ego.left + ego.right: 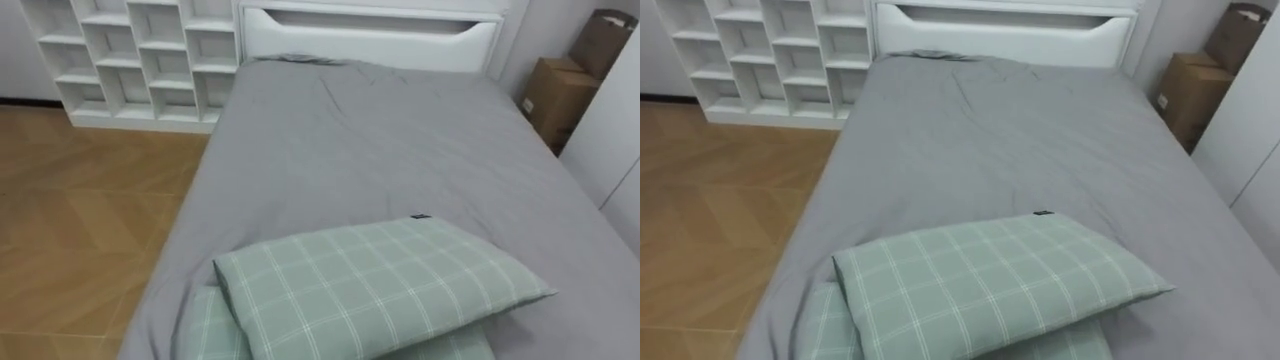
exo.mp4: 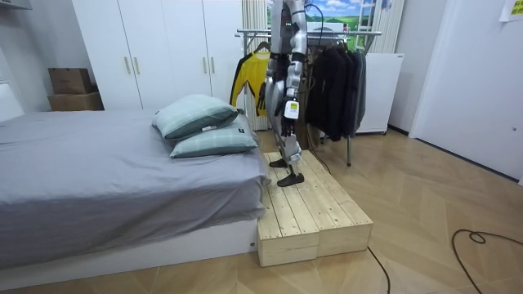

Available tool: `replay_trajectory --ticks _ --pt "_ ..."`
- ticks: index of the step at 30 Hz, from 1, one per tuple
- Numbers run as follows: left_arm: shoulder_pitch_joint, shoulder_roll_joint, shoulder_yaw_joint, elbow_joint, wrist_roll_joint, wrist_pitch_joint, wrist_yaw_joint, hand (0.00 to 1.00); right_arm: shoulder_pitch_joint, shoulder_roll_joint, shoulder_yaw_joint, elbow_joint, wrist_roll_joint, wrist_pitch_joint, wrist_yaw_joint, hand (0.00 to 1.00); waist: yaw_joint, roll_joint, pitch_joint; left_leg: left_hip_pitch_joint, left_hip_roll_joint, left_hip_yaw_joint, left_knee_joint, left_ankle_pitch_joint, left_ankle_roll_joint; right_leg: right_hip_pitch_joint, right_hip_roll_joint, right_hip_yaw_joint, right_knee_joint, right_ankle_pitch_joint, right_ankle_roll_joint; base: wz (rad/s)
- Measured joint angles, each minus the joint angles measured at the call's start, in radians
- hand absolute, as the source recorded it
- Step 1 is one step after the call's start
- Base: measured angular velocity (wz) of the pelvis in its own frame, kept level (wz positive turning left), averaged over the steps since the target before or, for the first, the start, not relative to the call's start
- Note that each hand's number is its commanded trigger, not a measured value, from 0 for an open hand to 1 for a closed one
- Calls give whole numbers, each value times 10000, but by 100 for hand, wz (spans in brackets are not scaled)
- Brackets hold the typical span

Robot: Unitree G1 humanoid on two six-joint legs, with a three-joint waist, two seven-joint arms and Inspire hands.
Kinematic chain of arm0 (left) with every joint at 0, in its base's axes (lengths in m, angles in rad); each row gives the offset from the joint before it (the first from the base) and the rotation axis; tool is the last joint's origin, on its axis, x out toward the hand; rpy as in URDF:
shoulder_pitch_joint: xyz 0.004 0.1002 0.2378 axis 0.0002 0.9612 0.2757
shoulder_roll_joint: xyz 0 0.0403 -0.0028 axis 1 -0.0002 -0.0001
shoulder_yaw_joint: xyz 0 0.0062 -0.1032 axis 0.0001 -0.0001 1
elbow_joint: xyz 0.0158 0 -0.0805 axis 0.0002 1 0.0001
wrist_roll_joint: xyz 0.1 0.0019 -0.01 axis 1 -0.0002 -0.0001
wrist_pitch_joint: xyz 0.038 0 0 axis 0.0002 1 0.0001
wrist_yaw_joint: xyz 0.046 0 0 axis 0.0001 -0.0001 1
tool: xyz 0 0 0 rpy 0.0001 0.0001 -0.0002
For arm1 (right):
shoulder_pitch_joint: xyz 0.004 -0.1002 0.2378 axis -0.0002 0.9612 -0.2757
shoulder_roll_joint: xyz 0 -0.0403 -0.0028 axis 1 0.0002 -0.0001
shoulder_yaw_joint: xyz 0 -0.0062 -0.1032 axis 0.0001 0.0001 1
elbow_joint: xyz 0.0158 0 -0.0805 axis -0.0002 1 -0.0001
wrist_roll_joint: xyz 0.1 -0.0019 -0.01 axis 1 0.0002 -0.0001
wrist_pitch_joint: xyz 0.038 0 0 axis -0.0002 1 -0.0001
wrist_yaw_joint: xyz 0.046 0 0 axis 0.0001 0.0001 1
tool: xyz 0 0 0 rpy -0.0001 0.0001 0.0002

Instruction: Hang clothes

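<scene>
Grey bed point(image 1: 380, 150); clothes rack point(image 2: 359, 33) behind

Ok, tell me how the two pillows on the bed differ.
The upper pillow shows its whole checked face; the lower pillow is mostly covered by it. The upper pillow rests on the lower pillow, which lies directly on the grey bed. Both are pale green with white checks.

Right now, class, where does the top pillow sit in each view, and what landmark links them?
Left eye view: top pillow, lower centre, on the bed.
Right eye view: top pillow, lower centre, slightly further left.
Room view: top pillow, left of centre.
Shared landmark: cardboard boxes beside the bed.
</scene>
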Motion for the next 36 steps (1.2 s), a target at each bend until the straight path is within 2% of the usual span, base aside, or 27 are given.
replay_trajectory --ticks 4,9,15,25,36 --pt "33 -4 6 -115 567 -72 107 0 3 1 19 52 -58 2 73 0 30 -72 -47 -43 6 -89 -12 18 -31 10 39 -2 1 -1 -1 6" --pt "-7 3 -182 -147 556 -97 215 0 -5 6 311 101 192 -2 135 0 14 -65 -69 -12 37 -61 -29 78 -117 -20 99 144 -9 0 -2 -3" --pt "-76 -28 -195 -124 551 -261 336 0 68 7 307 78 324 -206 267 0 5 -6 -63 -26 55 -63 -38 90 -137 -44 125 363 -14 0 -3 0" --pt "-59 -84 -406 -104 530 -367 331 0 53 -10 317 212 318 -450 263 0 10 179 -71 -35 49 -49 -36 91 -136 -69 123 349 -14 1 -5 0" --pt "-65 -84 -399 -18 530 -390 119 0 -10 -19 308 305 320 -559 482 0 8 240 -61 -36 50 -45 -37 91 -136 -64 123 336 -14 1 -5 0"
